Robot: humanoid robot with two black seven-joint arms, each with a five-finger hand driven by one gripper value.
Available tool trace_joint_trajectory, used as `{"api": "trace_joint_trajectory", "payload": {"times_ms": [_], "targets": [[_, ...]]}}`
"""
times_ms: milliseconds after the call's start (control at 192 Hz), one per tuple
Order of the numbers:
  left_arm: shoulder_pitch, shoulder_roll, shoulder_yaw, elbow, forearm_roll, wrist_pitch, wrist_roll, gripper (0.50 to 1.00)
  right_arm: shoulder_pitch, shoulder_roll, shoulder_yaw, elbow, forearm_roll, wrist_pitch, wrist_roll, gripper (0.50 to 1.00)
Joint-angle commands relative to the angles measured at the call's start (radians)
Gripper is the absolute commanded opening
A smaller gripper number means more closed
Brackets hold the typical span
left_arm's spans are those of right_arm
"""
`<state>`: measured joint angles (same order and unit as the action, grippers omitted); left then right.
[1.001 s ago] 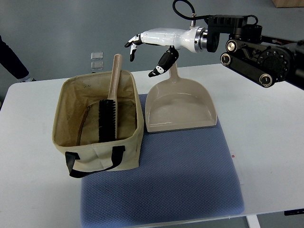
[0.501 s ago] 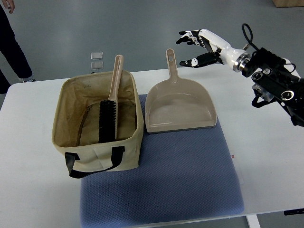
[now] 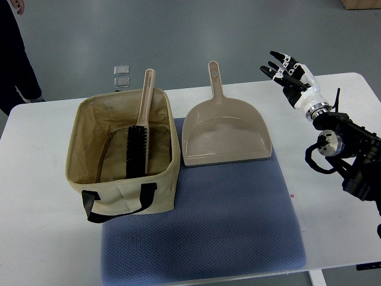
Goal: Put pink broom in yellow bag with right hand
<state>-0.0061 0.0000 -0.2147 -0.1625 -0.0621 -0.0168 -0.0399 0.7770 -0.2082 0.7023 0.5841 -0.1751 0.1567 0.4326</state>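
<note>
The pink broom (image 3: 139, 137), a hand brush with black bristles, lies inside the yellow bag (image 3: 80, 173); its long handle leans out over the bag's far rim. The bag stands open on the left part of the blue mat (image 3: 226, 220), black strap at its front. My right hand (image 3: 290, 72) hovers over the table's far right, well apart from the bag, fingers spread and holding nothing. Its arm comes in from the right edge. The left arm does not show.
A pink dustpan (image 3: 223, 134) lies on the mat beside the bag, handle pointing away. The white table (image 3: 333, 196) carries the mat. Two small clear blocks (image 3: 122, 76) sit on the floor beyond the table. A person (image 3: 15, 53) stands at the far left.
My right hand has drawn back from above the bag and dustpan handle to the far right of the table, empty. The broom stays in the bag. The person at left shifted.
</note>
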Motion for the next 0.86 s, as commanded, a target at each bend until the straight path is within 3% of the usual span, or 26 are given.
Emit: {"api": "trace_joint_trajectory", "payload": {"times_ms": [0, 235, 365, 855], "targets": [[0.000, 0.000, 0.000, 0.000, 0.001, 0.000, 0.000, 1.000, -0.005, 0.010, 0.054, 0.000, 0.008, 0.000, 0.000, 0.930], [0.000, 0.000, 0.000, 0.000, 0.001, 0.000, 0.000, 1.000, -0.004, 0.009, 0.086, 0.003, 0.008, 0.000, 0.002, 0.930], [0.000, 0.000, 0.000, 0.000, -0.001, 0.000, 0.000, 1.000, -0.001, 0.009, 0.088, 0.003, 0.009, -0.003, 0.040, 0.930], [0.000, 0.000, 0.000, 0.000, 0.001, 0.000, 0.000, 1.000, -0.004, 0.053, 0.089, 0.002, 0.008, -0.037, 0.046, 0.930]]}}
